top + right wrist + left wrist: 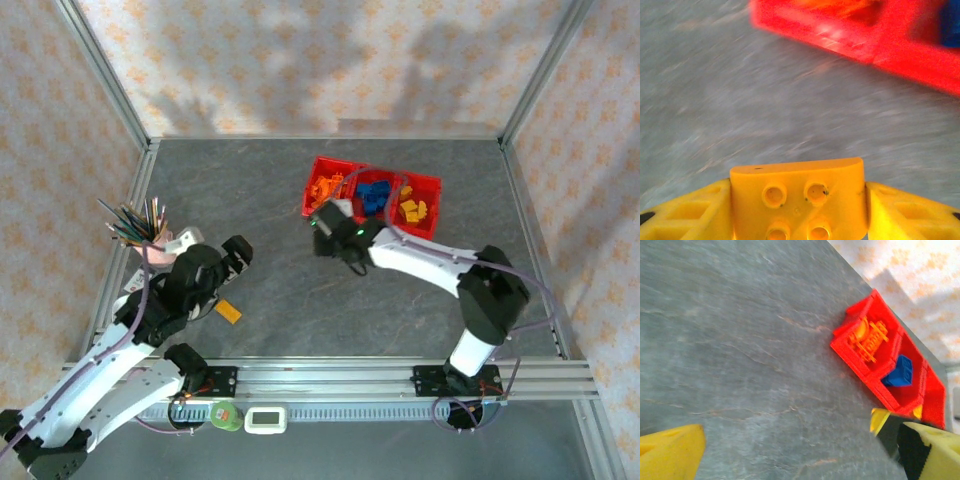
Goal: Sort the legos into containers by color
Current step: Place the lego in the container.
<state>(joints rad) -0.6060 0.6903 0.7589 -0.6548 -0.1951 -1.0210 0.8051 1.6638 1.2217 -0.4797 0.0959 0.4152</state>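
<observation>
The red containers (312, 205) stand at the back of the table, right of centre: orange legos (328, 187) in the left bin, blue legos (375, 195) in the middle, yellow ones (415, 210) on the right. My right gripper (330, 228) hovers just in front of the left bin, shut on an orange studded lego (797, 185) held between its yellow fingers (685, 215). The red tray (920, 55) lies blurred ahead. One yellow lego (229, 312) lies flat on the table near my left gripper (238, 255), which is open (800, 450) over bare table. The containers (860, 365) lie ahead of it.
A pink cup of coloured pencils (150, 228) stands at the left edge beside the left arm. A green object (228, 415) and a white device (266, 420) sit on the front rail. Metal frame posts border the table.
</observation>
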